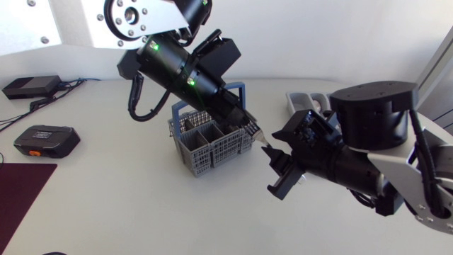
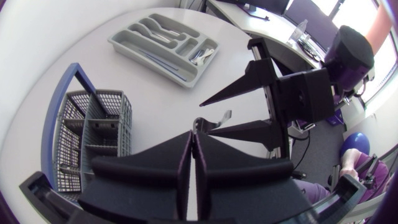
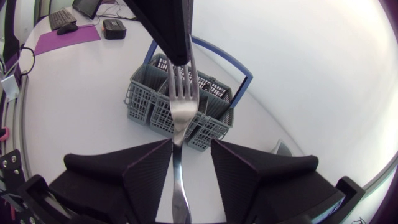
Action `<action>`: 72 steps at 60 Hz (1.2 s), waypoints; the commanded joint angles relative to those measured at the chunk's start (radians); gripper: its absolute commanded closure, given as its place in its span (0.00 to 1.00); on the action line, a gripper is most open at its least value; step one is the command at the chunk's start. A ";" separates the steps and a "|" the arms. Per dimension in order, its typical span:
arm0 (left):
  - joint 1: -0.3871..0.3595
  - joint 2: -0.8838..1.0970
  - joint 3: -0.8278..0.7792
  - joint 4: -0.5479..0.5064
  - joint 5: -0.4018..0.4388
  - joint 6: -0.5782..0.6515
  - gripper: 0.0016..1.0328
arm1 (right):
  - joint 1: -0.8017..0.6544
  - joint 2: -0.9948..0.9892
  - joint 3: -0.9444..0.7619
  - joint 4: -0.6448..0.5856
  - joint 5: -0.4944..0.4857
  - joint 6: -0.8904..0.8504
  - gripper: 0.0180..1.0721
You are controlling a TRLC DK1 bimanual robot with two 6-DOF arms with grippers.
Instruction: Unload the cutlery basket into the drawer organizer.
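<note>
A grey cutlery basket (image 1: 209,149) with a blue handle stands mid-table, its compartments looking empty. My left gripper (image 1: 251,129) hovers over the basket's right edge, shut on the tines of a metal fork (image 1: 264,141). In the right wrist view the fork (image 3: 180,99) hangs from the left gripper (image 3: 174,37), and its handle runs down between the fingers of my right gripper (image 3: 189,149). Those fingers stand apart around the handle. The grey drawer organizer (image 2: 165,46) lies beyond the basket (image 2: 93,130), with cutlery in its slots. In the head view my right arm partly hides the organizer (image 1: 301,99).
Two black devices (image 1: 46,139) (image 1: 32,86) with cables lie at the table's left. A dark purple mat (image 1: 21,191) covers the front left corner. White tabletop shows in front of the basket.
</note>
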 commanded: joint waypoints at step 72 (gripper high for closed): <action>0.023 0.027 0.083 0.052 0.012 -0.140 0.27 | -0.030 0.037 -0.065 0.047 0.033 -0.062 0.95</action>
